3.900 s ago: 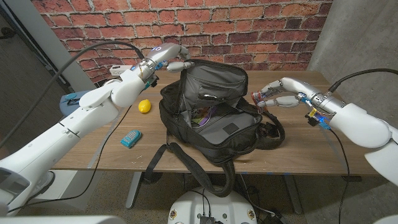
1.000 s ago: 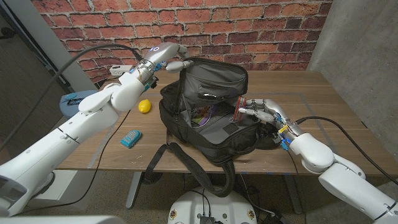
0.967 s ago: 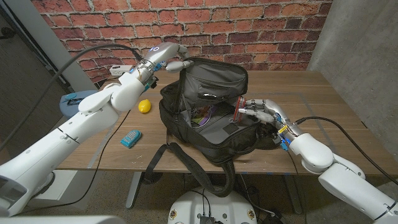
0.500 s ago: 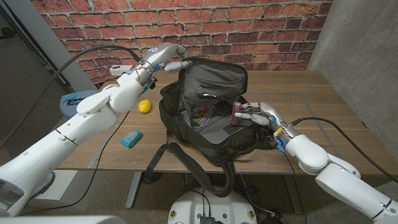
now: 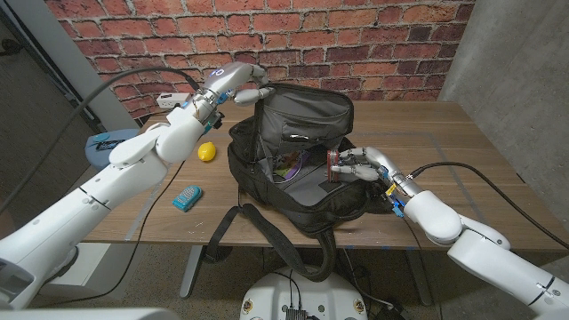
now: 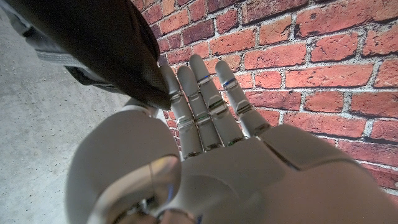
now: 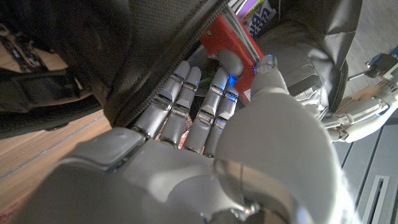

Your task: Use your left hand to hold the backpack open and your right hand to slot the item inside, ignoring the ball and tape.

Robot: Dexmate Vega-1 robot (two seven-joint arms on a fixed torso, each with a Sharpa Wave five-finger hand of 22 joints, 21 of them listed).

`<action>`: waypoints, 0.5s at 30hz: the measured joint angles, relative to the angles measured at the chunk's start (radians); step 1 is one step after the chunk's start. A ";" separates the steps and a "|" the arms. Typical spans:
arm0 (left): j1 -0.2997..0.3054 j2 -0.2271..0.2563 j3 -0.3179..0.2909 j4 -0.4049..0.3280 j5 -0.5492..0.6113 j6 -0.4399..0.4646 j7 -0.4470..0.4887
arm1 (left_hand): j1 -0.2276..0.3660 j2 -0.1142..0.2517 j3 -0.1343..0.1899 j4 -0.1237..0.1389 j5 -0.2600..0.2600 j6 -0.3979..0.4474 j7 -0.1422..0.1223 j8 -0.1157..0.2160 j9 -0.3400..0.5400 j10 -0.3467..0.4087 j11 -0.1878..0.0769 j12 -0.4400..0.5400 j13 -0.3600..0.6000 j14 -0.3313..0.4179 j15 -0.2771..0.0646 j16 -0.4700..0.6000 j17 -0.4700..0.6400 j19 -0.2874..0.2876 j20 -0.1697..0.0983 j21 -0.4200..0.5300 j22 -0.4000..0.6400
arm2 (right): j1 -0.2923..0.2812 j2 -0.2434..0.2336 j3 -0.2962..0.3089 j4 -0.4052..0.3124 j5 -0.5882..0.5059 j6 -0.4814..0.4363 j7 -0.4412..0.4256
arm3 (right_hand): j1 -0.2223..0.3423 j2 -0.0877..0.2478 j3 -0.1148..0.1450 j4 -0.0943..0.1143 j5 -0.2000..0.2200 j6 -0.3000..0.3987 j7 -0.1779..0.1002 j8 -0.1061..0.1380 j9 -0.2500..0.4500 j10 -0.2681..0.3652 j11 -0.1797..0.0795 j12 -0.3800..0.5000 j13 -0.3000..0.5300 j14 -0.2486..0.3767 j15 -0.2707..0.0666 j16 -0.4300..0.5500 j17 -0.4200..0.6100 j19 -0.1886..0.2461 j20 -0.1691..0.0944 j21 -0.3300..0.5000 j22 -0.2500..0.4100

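Head view: my left hand (image 5: 238,84) holds the backpack (image 5: 302,160) flap at upper centre, my right hand (image 5: 357,164) grips a red item (image 5: 332,163) at its opening.

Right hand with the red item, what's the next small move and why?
Probably ease the right hand a little further in and down. It grips the red item at the backpack rim, not yet fully inside, while the left hand holds the flap up.
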 measured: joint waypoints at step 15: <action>-0.004 -0.013 0.011 0.004 -0.003 0.008 0.000 | 0.000 0.000 0.000 0.000 0.000 0.000 0.000 0.006 0.000 0.000 0.000 0.000 0.002 0.000 0.000 0.000 0.000 0.000 0.000 0.006 0.000 | 0.047 -0.042 -0.032 -0.003 -0.104 -0.030 0.007 | 0.003 0.008 -0.013 0.002 -0.003 -0.005 -0.005 -0.006 0.000 -0.025 0.003 -0.012 0.000 -0.009 0.002 0.000 0.001 -0.009 0.002 0.000 0.000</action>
